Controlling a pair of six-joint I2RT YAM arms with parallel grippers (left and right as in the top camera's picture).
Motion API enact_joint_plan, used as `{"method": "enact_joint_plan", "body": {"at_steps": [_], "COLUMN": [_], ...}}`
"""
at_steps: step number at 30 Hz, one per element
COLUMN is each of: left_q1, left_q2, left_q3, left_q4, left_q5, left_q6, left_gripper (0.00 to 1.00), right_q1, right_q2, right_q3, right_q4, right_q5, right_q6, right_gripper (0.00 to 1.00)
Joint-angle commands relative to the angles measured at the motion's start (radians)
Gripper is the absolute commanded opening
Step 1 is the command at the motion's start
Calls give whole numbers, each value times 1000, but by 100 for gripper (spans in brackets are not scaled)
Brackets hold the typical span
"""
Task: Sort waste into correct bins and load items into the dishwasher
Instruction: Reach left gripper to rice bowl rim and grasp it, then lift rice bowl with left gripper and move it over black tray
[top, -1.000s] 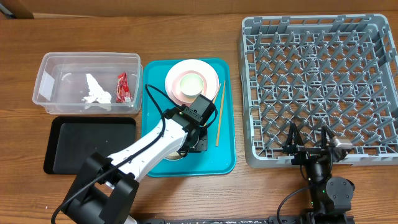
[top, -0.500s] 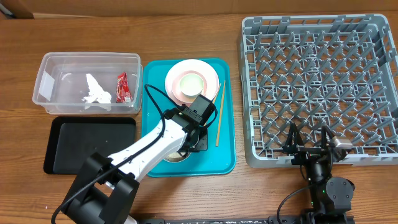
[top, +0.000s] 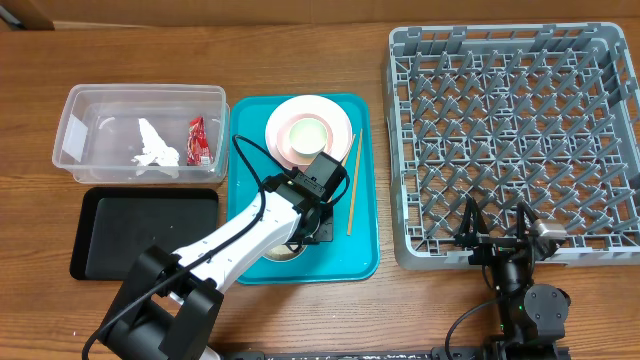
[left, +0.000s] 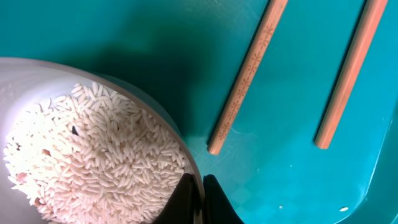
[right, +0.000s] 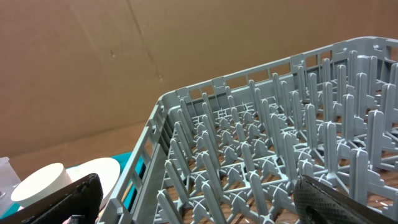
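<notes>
The left gripper's (left: 200, 196) jaws pinched the rim of the white bowl (left: 37, 81), which was heaped with rice grains (left: 93, 155). It sat on the teal tray (left: 124, 31) beside two chopsticks (left: 245, 74), the nearer one stamped with small star-like marks. The right gripper's (top: 495, 228) jaws stood spread at the dish rack's (top: 510, 120) near edge. The tissue (top: 155, 148) and red wrapper (top: 197, 140) lay in the clear tub (top: 75, 110); the wrapper's print was too small to read.

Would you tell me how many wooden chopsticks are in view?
2. Both lie on the teal tray, apart and roughly parallel: the nearer chopstick beside the rice bowl, the farther chopstick toward the tray's rim.
</notes>
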Motion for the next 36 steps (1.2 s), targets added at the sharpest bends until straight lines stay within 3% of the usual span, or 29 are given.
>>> {"method": "enact_joint_plan", "body": {"at_steps": [1, 36], "left_q1": [-6, -7], "left_q2": [4, -3], "left_q3": [-11, 228], "left_q4": [-3, -201], "left_q5": [16, -183], "left_q6": [-1, 42], "left_gripper": [4, 4], "right_q1": [5, 5], "right_q2": [-10, -10], "right_q3": [-10, -10], "right_q4": [6, 6], "right_q5": [11, 11], "right_q6": [-6, -6], "right_gripper": [100, 100]}}
